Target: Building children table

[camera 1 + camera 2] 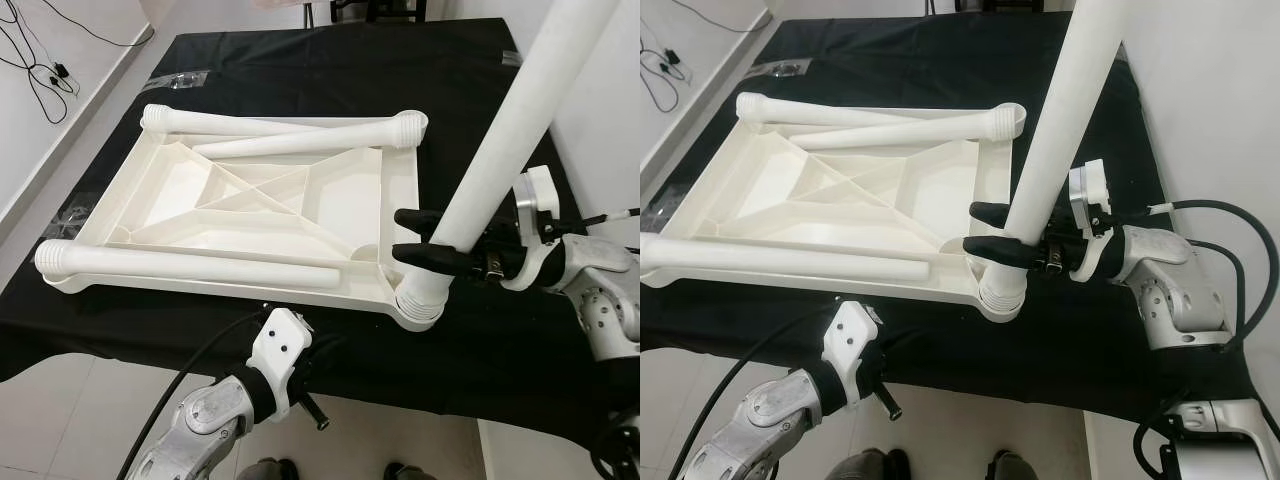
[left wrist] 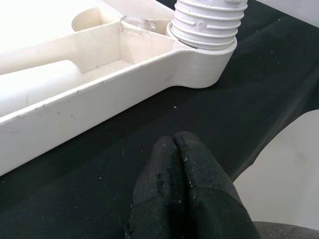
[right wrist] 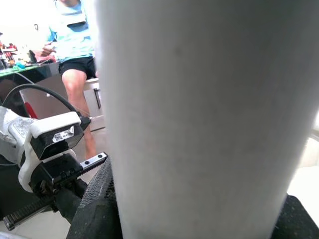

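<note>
While the white tabletop [image 1: 250, 200] lies upside down on the black cloth [image 1: 330, 60] across the middle of the left eye frame, one white leg [image 1: 510, 130] stands up from its lower right corner socket [image 1: 418, 305] and leans away toward the upper right of the frame. The right gripper [image 1: 425, 237] reaches in from the right edge, its two black fingers [image 1: 435, 255] pinching that upright leg just above the ribbed screw collar. In the right wrist view the leg is a broad white column in front, with a person in a light blue shirt and dark shorts [image 3: 75, 35] at the upper left behind it.

Three more legs lie loose on the underside of the tabletop: one along its near edge at the lower left [image 1: 190, 265], and two crossing along the far edge near the top centre [image 1: 300, 135].

The left gripper [image 2: 182, 194] sits at the bottom centre of the left eye frame, just below the table's near edge; its fingertips are pressed together on nothing, resting over the black cloth near the socket. Two dark shoes [image 1: 265, 468] show on the floor at the bottom edge.
</note>
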Robot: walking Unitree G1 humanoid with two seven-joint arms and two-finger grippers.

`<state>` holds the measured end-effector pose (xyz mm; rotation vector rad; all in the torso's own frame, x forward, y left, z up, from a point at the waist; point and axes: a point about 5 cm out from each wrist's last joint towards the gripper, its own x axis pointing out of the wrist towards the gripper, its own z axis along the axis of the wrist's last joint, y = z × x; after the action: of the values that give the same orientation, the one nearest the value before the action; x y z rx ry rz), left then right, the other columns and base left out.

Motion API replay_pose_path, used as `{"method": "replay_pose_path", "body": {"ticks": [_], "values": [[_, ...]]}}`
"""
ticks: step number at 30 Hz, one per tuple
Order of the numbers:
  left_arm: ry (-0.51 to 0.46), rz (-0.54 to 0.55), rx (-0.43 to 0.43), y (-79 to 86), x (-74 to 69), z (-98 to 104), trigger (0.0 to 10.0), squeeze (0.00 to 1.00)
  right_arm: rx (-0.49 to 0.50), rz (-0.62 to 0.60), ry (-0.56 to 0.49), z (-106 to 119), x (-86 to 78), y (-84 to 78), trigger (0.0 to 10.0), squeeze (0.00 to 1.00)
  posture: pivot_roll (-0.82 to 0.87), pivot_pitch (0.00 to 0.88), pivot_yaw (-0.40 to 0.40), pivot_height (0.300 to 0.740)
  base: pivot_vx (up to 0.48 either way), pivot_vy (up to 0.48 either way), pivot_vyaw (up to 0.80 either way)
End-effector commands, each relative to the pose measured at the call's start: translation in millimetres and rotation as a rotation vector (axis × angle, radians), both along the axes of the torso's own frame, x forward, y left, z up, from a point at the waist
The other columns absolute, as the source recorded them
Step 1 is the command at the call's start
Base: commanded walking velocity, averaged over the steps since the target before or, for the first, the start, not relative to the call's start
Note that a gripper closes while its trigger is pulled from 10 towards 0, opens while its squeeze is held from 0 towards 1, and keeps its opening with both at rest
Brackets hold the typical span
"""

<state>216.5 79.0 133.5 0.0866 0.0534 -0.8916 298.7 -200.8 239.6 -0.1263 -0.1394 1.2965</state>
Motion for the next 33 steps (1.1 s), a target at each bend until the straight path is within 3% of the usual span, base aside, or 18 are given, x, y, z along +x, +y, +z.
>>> {"method": "replay_pose_path", "body": {"ticks": [1,7,14,23,28,33], "values": [[0.003,-0.003,0.009,2.0,-3.7,-2,10.0,0.0,-0.096,-0.004,0.082,-24,0.4,3.2,10.0,0.0,0.11,0.267,0.064,0.74,0.0,0.0,0.0],[0.007,-0.003,0.008,2.5,-4.6,-3,10.0,0.0,-0.163,0.035,0.062,-27,-3.5,10.1,10.0,0.0,0.11,0.269,0.061,0.74,0.0,0.0,0.0],[0.015,-0.007,0.006,3.2,-5.2,-4,10.0,0.0,-0.258,0.087,0.043,-47,-24.4,22.6,10.0,0.0,0.1,0.268,0.067,0.74,0.0,0.0,0.0],[0.019,-0.014,0.007,2.3,-5.4,-6,10.0,0.0,-0.338,0.107,0.003,-43,-22.5,26.4,10.0,0.0,0.09,0.252,0.061,0.74,0.0,0.0,0.0],[0.018,-0.015,0.008,1.6,-5.3,-6,10.0,0.0,-0.318,0.107,0.004,-38,-20.7,27.4,10.0,0.0,0.09,0.251,0.059,0.74,0.0,0.0,0.0],[0.017,-0.013,0.006,1.7,-4.9,-6,10.0,0.0,-0.148,-0.055,0.002,-24,-2.7,29.3,10.0,0.0,0.09,0.254,0.056,0.74,0.0,0.0,0.0]]}}
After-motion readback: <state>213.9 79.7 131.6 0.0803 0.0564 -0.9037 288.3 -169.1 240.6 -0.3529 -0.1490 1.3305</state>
